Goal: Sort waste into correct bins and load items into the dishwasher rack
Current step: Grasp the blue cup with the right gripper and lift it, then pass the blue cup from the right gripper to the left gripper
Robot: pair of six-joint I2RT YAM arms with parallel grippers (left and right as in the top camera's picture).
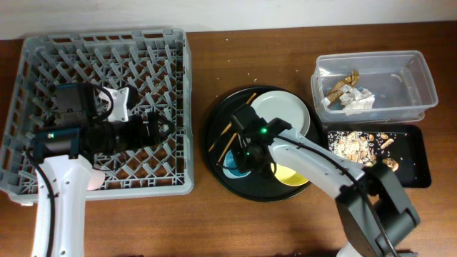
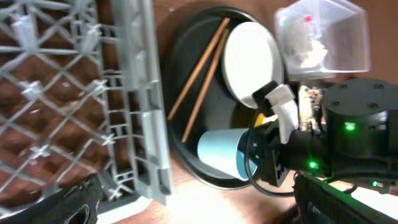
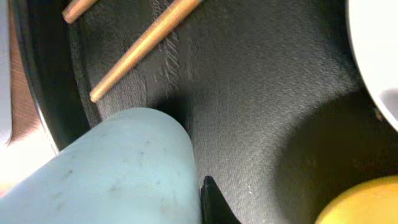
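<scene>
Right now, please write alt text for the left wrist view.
The right gripper is at a blue cup standing upright in a round black tray, beside two chopsticks and a pale plate. A grey rack fills the left, a clear tub the upper right.

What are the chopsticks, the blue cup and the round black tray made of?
The chopsticks look like wood: warm brown, matte. The blue cup is probably plastic: matte pale blue, faintly scuffed. The round black tray is likely plastic too, with a fine pebbled, slightly glossy surface.
</scene>
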